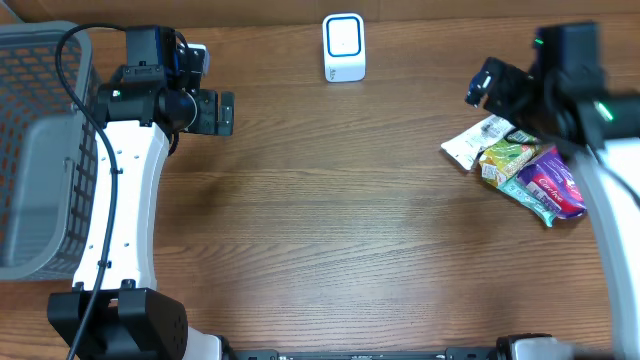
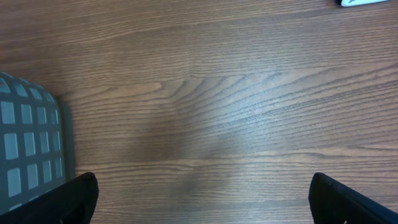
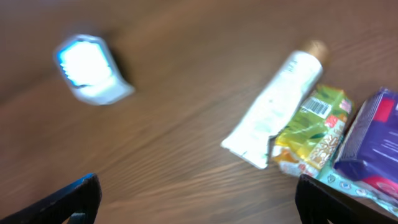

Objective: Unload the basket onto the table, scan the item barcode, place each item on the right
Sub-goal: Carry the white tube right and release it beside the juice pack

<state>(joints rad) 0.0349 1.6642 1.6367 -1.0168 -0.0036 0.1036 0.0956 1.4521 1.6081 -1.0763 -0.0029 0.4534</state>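
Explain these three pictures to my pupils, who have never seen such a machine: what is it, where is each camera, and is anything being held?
These are two robot arms at a wooden table. The wide picture looks down from above; the other two come from a camera on each wrist, the dark corners being the claw's own fingers. A white barcode scanner stands at the top of that picture, a grey basket at the left. At the right lies a pile: a white tube, a green-yellow packet and a purple packet. The left claw and the right claw are both open and hold nothing.
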